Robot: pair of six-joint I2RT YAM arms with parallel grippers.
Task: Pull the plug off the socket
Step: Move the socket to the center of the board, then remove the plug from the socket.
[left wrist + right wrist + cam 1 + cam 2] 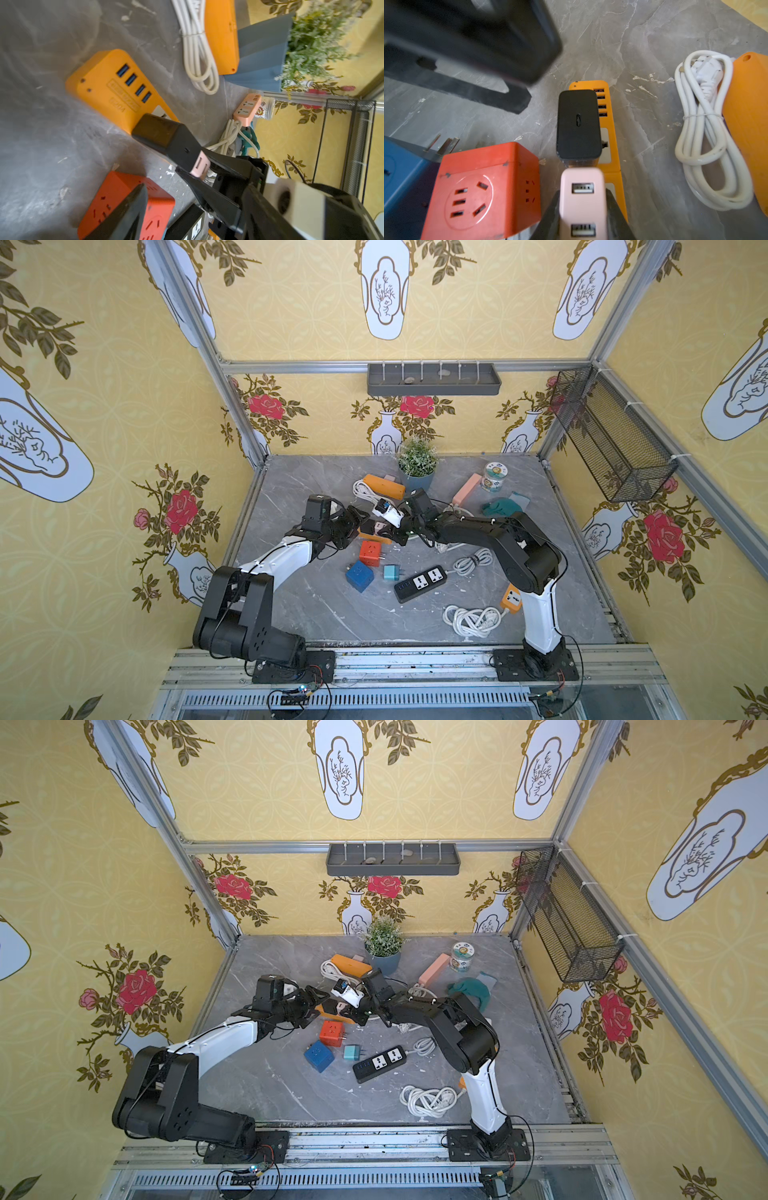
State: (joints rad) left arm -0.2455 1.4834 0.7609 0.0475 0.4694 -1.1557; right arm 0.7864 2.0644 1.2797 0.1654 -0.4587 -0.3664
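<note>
An orange socket strip (104,87) (612,176) with blue USB ports lies on the grey table. A black plug (166,137) (578,124) and a pink socket are joined together in the air above it; their prongs are hidden. My right gripper (582,209) (392,533) is shut on the pink socket, one finger on each side. My left gripper (195,193) (359,516) hovers open just beyond the black plug, jaws apart and holding nothing. In both top views the two grippers meet over the strip (349,1020).
A red cube socket (371,552) lies against the strip, with a blue cube (359,576), a teal plug (390,572) and a black power strip (419,583) nearer the front. Coiled white cables (473,620), a second orange strip (384,486) and a potted plant (417,477) crowd the area.
</note>
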